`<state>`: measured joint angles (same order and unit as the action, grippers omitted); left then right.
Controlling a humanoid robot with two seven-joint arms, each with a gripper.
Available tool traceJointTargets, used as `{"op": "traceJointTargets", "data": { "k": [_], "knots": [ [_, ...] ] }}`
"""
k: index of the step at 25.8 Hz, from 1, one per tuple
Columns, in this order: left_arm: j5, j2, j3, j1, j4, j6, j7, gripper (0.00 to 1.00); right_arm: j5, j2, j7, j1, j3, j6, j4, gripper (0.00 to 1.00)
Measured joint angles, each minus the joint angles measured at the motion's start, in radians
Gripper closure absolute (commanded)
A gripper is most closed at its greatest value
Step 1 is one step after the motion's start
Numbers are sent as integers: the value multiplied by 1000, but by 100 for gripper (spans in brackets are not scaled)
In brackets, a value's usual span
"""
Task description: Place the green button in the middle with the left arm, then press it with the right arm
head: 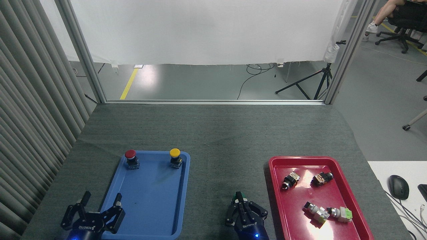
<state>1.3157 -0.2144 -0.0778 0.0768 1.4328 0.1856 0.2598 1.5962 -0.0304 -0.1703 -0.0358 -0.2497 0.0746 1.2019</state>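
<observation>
Sitting on the grey mat (220, 133) between the two trays near its front edge, the green button (241, 195) shows only a sliver of cap under the right gripper (239, 200), whose fingers are drawn together over it. The placing looks done and the press seems under way. The left gripper (99, 208), fingers spread and empty, hangs off the blue tray's (151, 196) front left corner.

You're looking at a robotics lab: white backdrop curtain (203, 31), tripod (312, 83), taped concrete floor (200, 81).
</observation>
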Motion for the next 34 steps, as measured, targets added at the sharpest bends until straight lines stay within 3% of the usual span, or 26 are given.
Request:
{"op": "traceJointTargets", "data": {
  "k": [5,7,10,14,24,34],
  "knots": [
    [-2,0,-1,0,0,-3,-2,1,-5,9,29,-4,2,15,70,96],
    [-2,0,-2,1,0,-6,-3,1,-7,15,19,-5,4,20,101,77],
    [-3,0,-7,2,-1,-8,-3,1,-9,28,12,-5,13,48,141,35],
    [-25,1,-14,3,-2,-6,-3,1,-22,56,-10,13,67,89,179,1],
    [-70,0,-29,14,2,-3,-16,1,-159,192,-94,149,241,97,297,0],
    [-69,-3,-36,18,-12,-4,-18,1,-198,238,-97,176,265,37,317,0]
  ]
}}
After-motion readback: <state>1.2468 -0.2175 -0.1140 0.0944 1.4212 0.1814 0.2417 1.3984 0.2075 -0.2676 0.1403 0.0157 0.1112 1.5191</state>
